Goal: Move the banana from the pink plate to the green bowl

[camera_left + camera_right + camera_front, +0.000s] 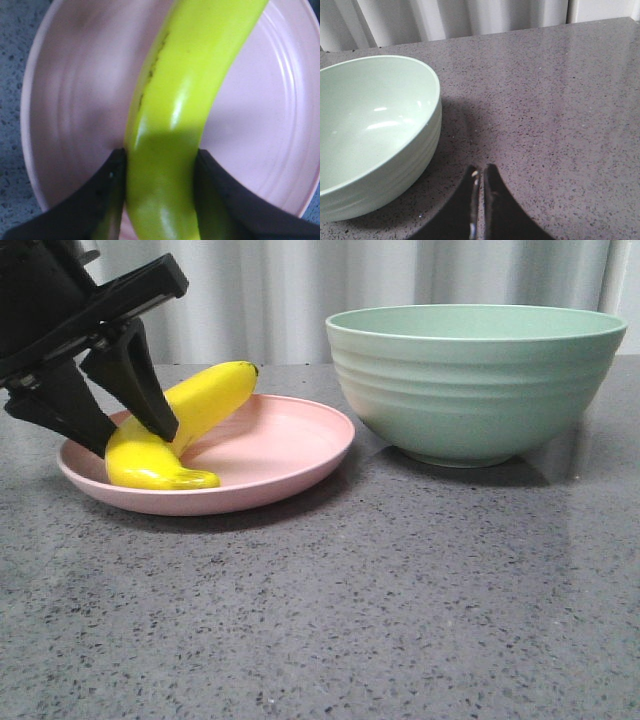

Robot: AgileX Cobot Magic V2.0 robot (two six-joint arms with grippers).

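The yellow banana (200, 400) lies on the pink plate (290, 440) at the left of the table, its near end resting on the plate. My left gripper (132, 438) reaches down from the upper left and is shut on the banana's middle. In the left wrist view the banana (180, 100) sits between the two dark fingers (100, 200) of the gripper (159, 152), over the plate (70, 100). The green bowl (475, 380) stands to the right of the plate, empty in the right wrist view (370, 125). My right gripper (480, 171) is shut and empty beside the bowl.
The grey speckled tabletop (380, 600) stretches in front of the plate and the bowl. A pale curtain (290, 290) hangs behind the table. The right arm does not show in the front view.
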